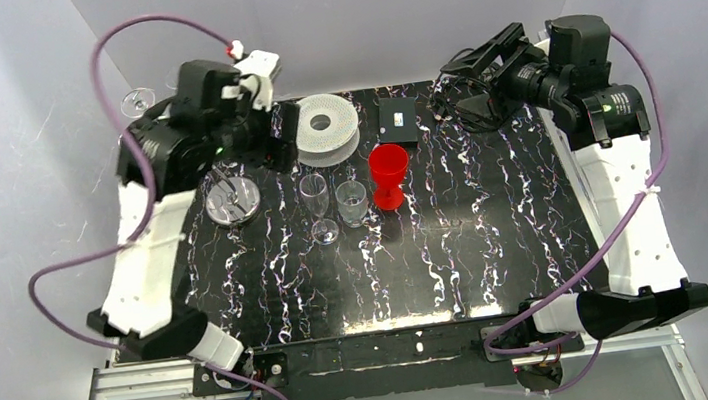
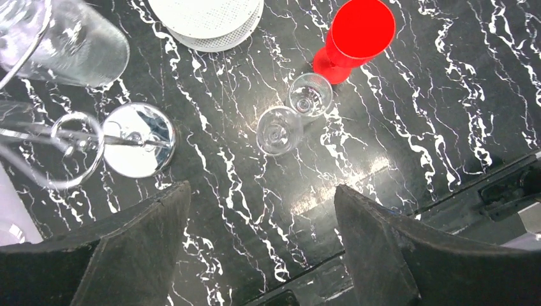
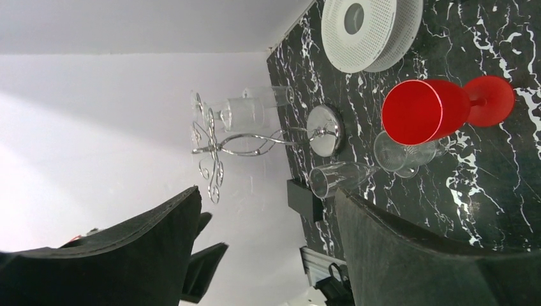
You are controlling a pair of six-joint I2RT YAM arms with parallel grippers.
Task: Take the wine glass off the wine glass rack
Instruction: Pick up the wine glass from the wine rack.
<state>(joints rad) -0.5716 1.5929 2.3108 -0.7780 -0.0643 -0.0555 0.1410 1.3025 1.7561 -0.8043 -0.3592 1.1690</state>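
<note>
Found clear wine glass (image 3: 245, 113) hung bowl-down, empty, on thin silver-wire wine glass rack (image 3: 217, 148), round chrome base (image 2: 137, 137) on left of black marbled tabletop (image 1: 494, 224). Saw clear flute (image 1: 316, 204), short clear glass (image 1: 351, 201), red goblet (image 1: 388, 174) nearby, empty. Noted left fingers (image 2: 147, 242), right fingers (image 3: 395, 248) spread, gripping nothing.
</note>
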